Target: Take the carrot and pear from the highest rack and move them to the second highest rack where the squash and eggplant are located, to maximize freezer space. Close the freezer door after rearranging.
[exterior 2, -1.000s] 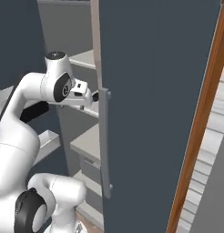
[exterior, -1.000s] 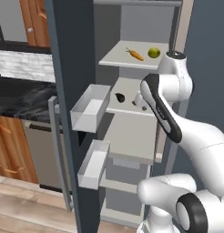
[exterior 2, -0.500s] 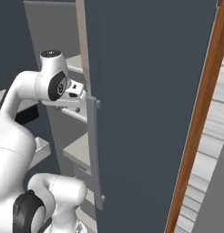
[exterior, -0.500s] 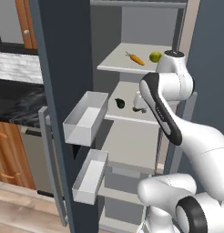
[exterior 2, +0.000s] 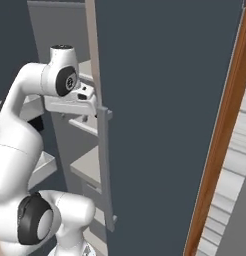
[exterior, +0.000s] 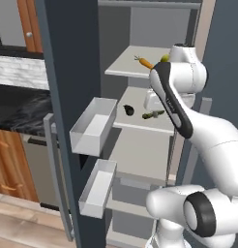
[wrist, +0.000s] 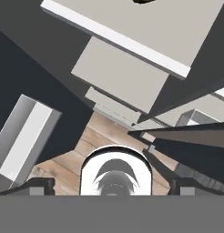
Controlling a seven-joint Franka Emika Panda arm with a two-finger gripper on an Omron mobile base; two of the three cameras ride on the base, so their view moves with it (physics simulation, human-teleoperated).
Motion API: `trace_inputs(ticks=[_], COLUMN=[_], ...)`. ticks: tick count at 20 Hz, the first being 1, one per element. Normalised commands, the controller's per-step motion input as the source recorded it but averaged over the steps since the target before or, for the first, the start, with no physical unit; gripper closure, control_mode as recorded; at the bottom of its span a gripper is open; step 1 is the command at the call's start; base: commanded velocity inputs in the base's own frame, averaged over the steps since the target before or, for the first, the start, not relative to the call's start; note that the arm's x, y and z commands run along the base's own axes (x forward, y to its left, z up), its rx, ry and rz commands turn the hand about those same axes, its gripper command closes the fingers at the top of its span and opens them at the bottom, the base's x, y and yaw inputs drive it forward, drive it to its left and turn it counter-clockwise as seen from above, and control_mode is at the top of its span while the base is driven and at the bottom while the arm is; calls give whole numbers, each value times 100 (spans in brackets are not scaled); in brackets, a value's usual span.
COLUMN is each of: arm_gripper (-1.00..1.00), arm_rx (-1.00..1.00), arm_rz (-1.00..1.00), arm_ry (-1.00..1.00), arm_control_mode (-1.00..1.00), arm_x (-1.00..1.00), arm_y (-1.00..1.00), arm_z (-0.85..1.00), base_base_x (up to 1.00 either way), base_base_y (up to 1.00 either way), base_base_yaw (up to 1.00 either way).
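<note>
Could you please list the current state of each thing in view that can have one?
Freezer door: open, swung wide.
Carrot: lying on the highest rack, not yet moved.
Pear: on the highest rack beside the carrot, partly hidden by the arm.
Eggplant: resting on the second highest rack.
Squash: lying on the second highest rack.
Upper door bin: nothing visible inside.
Pincer: open, holding nothing.
</note>
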Motion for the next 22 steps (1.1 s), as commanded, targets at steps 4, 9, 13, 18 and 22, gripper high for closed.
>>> trace_inputs(ticks=[4,9,13,18,22], arm_gripper=[-100,-100,-100,-100,-100], arm_rx=[0,0,0,0,0], arm_rz=[0,0,0,0,0], arm_ry=[0,0,0,0,0], arm_control_mode=[100,100,100,100,100], arm_x=[0,0,0,0,0], arm_y=[0,0,0,0,0], arm_z=[0,0,0,0,0], base_base_x=[0,1,0,2,15], base_base_y=[36,32,30,30,37], base_base_yaw=[5,2,3,1,0])
